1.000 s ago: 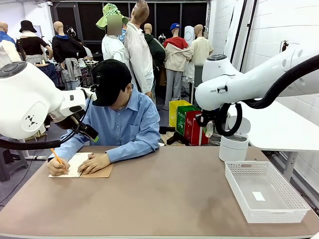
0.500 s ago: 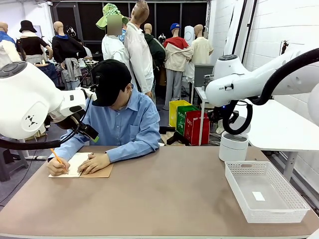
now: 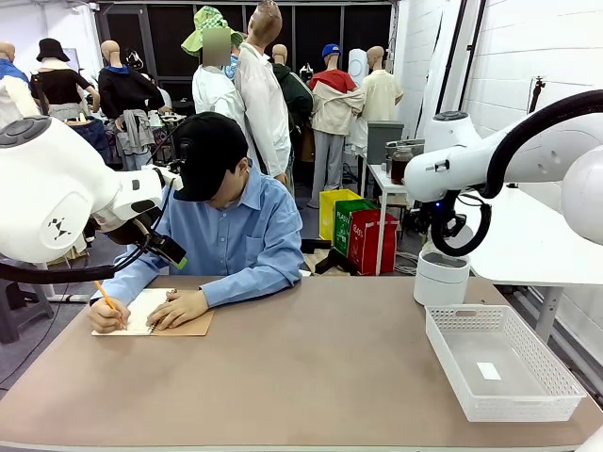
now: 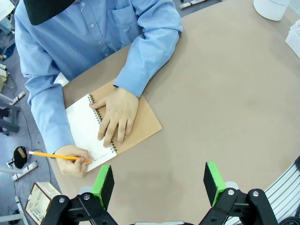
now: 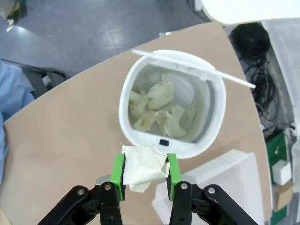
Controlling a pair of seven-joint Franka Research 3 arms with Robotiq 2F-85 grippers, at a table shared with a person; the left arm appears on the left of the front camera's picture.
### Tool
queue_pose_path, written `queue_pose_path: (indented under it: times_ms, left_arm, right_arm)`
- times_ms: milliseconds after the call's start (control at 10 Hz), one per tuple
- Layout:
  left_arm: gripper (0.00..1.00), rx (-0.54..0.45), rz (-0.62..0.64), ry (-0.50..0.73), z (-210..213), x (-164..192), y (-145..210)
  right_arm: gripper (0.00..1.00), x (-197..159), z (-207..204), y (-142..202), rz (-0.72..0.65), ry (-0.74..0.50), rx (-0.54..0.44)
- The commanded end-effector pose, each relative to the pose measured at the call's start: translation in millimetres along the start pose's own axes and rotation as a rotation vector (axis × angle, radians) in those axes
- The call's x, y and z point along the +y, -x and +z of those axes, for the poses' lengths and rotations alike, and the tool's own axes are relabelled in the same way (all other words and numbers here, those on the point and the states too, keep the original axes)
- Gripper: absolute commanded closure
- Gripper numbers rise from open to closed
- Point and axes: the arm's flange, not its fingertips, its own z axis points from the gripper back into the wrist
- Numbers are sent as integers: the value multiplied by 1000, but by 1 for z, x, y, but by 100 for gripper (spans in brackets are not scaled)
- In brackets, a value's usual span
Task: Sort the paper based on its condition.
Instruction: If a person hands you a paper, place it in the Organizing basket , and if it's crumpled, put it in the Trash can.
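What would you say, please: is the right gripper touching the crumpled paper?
Touching. The right wrist view shows the right gripper with its green pads pressed against both sides of the crumpled paper.

You will find the right arm (image 3: 471, 160) has swung away from the table's middle toward its right side. Its wrist, earlier in front of the red and green crates (image 3: 369, 247), now hangs over the white bin (image 3: 441, 280). As far as the front view shows, the right gripper (image 5: 144, 168) travelled with it, carrying the crumpled paper (image 5: 140, 172). A jar (image 3: 400, 166) behind is now uncovered.
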Motion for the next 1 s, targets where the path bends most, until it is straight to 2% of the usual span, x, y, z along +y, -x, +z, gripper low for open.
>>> queue_pose_path:
  times_ms: [0,900]
  left_arm:
    - [0,6,0,1,0,0,1]
    - [0,6,0,1,0,0,1]
  right_arm:
    - [58,1,-11,-8,-74,26,-29]
    - [58,-17,-44,-44,-141,34,61]
